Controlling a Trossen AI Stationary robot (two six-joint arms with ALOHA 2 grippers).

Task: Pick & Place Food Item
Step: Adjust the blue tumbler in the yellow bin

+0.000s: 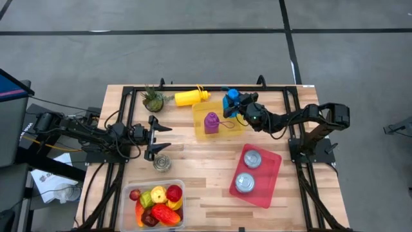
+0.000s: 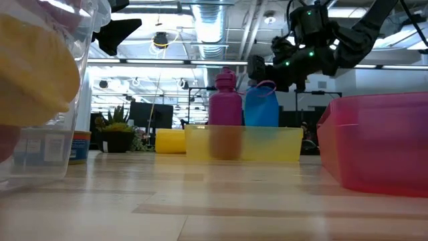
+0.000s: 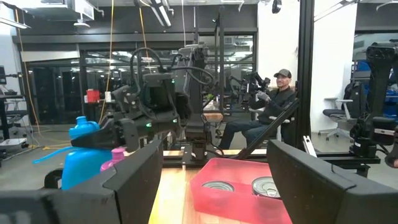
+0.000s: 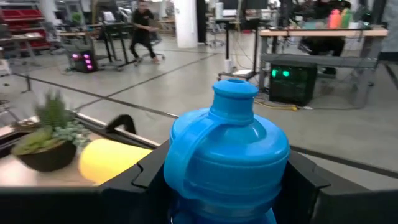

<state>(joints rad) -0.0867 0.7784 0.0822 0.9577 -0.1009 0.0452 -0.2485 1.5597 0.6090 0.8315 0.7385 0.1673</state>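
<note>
Right gripper (image 1: 235, 107): I have its jaws closed round the blue bottle (image 1: 230, 100), one finger on each flank in the right wrist view.
Blue bottle: upright in the air, above the back right part of the yellow tray (image 1: 237, 129) and near the yellow bottle (image 1: 188, 97) lying on its side.
Purple bottle (image 1: 211, 122): standing inside the yellow tray.
Left gripper (image 1: 159, 138): jaws wide and holding nothing, hanging above the counter near a small can (image 1: 162, 164).
Slip risk: I judge the rounded plastic could twist or slide in my grip if I swing fast.
Collision risk: carried low, the blue bottle could clip the tray wall or topple the purple bottle.
Far edge risk: a loose release there could roll it off the counter.
</note>
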